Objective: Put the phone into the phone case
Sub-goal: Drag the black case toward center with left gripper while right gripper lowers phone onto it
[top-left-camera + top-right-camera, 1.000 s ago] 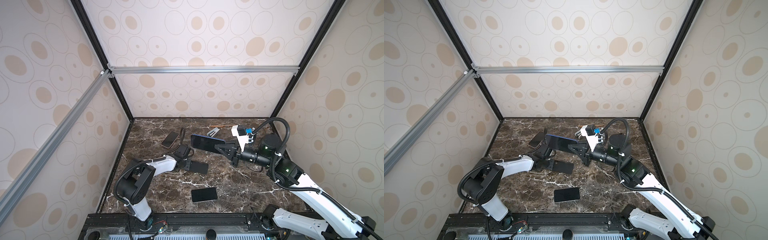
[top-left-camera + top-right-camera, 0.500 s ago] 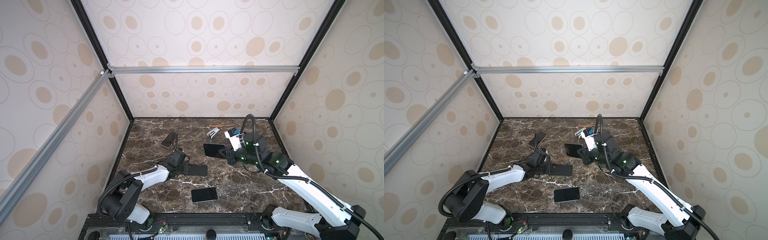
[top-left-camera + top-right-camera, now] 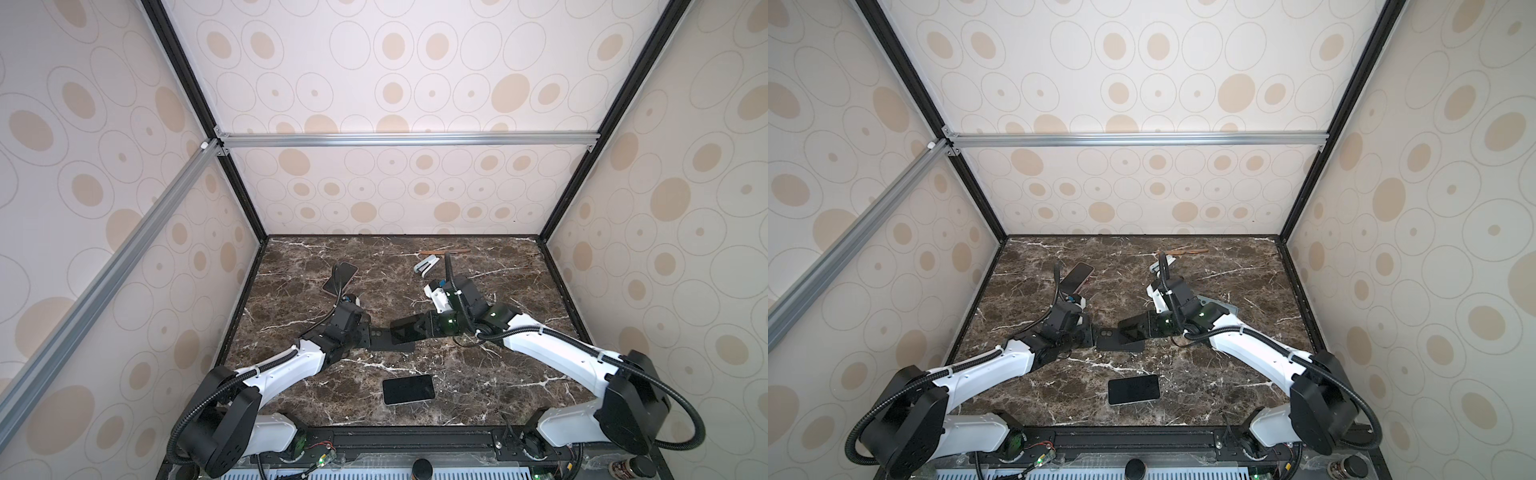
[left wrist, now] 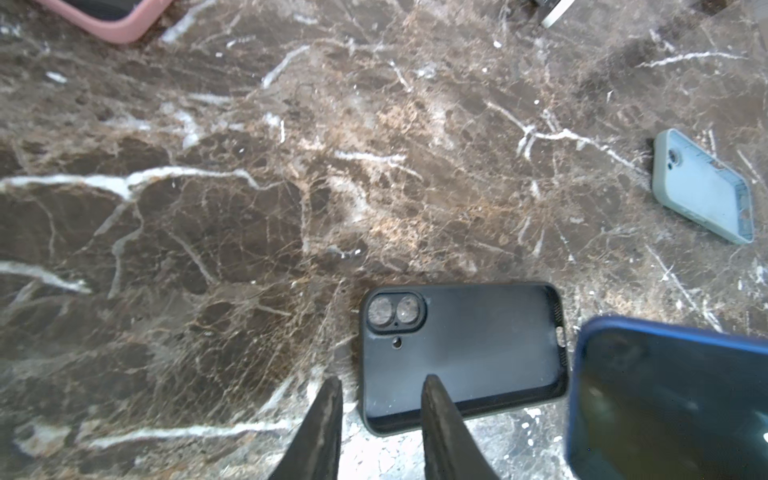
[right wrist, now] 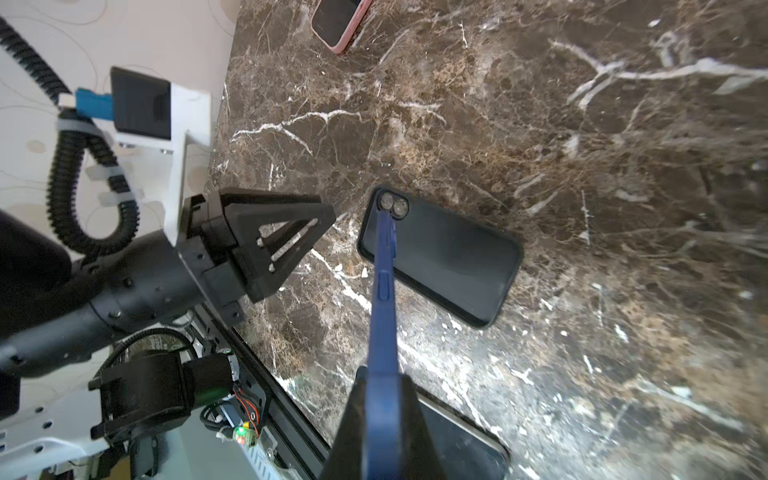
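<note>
The right claw (image 5: 382,374) is closed on the blue phone (image 5: 384,257). It pinches the phone at one short end, so most of its length sticks out ahead of the fingertips, free to go down into the case. In a top view the phone (image 3: 409,330) hangs low, screen up. It lies partly over the end of the black phone case (image 3: 380,338) that is nearer to this claw. I judge the aim is to line the two up before pressing down.

The left claw (image 4: 382,378) has its jaws apart. One finger (image 4: 434,399) is over the inside of the case near the camera cut-out and the other is just outside the rim (whether either touches it, I cannot tell). Probably it is there to stop the case from sliding on the smooth marble table (image 4: 208,216).

The case lies flat directly ahead of the left claw's tips, seemingly hollow side up. It is matte black with rounded corners, a raised rim, a two-lens opening and a small hole beside it. The phone has a dark glossy screen and a blue frame with side buttons.
</note>
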`<action>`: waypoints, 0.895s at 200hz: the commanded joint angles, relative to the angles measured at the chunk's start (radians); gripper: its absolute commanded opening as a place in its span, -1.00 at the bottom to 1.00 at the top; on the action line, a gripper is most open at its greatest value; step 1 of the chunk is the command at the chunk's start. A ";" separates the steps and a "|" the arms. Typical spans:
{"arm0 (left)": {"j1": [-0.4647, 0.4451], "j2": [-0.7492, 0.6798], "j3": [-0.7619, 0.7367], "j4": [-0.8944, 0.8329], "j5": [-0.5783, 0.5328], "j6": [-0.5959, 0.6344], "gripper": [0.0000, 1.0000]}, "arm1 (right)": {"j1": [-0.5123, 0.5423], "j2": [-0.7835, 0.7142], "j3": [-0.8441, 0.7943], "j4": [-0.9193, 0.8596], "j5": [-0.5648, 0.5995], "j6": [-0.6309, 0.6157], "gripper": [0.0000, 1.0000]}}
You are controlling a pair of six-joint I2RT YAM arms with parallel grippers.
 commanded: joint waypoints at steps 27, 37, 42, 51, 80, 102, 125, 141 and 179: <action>0.041 -0.004 -0.070 0.146 0.063 -0.039 -0.35 | 0.001 0.107 0.000 0.254 -0.060 0.169 -1.00; 0.050 0.008 -0.082 0.175 0.086 -0.052 -0.34 | -0.005 0.132 -0.014 0.287 -0.063 0.202 -1.00; 0.051 0.013 -0.086 0.189 0.099 -0.059 -0.35 | -0.008 0.143 -0.020 0.308 -0.074 0.221 -1.00; 0.057 0.028 -0.090 0.211 0.121 -0.067 -0.35 | -0.013 0.163 -0.029 0.338 -0.088 0.245 -1.00; 0.062 0.058 -0.094 0.249 0.154 -0.080 -0.35 | -0.015 0.199 -0.039 0.358 -0.119 0.272 -1.00; 0.063 0.082 -0.095 0.260 0.167 -0.077 -0.35 | -0.024 0.206 -0.062 0.366 -0.136 0.286 -1.00; 0.063 0.113 -0.101 0.281 0.193 -0.080 -0.37 | -0.033 0.212 -0.087 0.378 -0.150 0.297 -1.00; 0.063 0.133 -0.102 0.288 0.204 -0.083 -0.38 | -0.041 0.217 -0.097 0.387 -0.168 0.304 -1.00; 0.063 0.177 -0.119 0.326 0.233 -0.104 -0.41 | -0.061 0.230 -0.108 0.378 -0.214 0.299 -1.00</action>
